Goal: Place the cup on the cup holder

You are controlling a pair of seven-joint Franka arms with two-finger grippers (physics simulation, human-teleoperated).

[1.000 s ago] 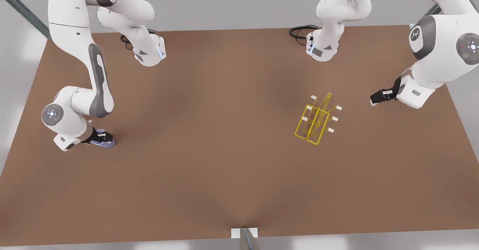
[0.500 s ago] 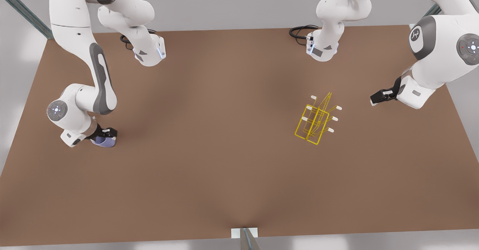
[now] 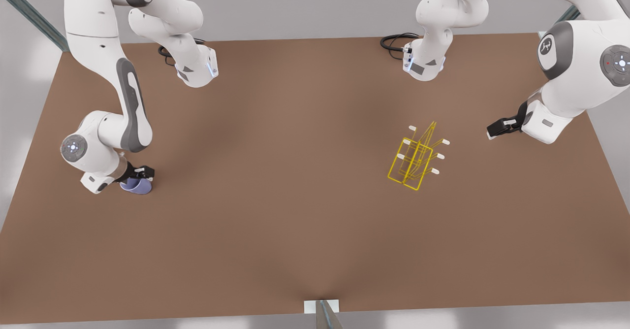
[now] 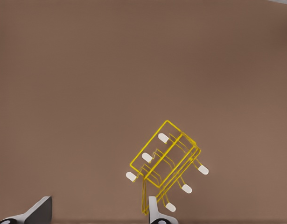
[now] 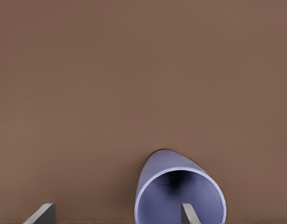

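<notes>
The lavender-blue cup (image 3: 137, 186) stands on the brown table at the front view's left. In the right wrist view, the cup (image 5: 164, 170) turns its open mouth toward the camera. My right gripper (image 3: 142, 174) is right over it and open. One finger (image 5: 187, 213) sits inside the mouth, while the other finger (image 5: 40, 213) stands well away from the wall, so the right gripper (image 5: 114, 213) straddles the rim. The yellow wire cup holder (image 3: 404, 164) stands at the front view's right. My left gripper (image 3: 492, 131) hangs open beside the cup holder (image 4: 164, 161), apart from it and waiting.
The table (image 3: 275, 181) is a wide brown surface. Both arm bases (image 3: 197, 70) (image 3: 423, 65) are bolted at its far edge with black cables. A small white bracket (image 3: 321, 307) sits at the near edge.
The right arm's wrist has shifted slightly toward the front view's right and settled over the cup. The cup stays at about the same spot. The left arm has not moved.
</notes>
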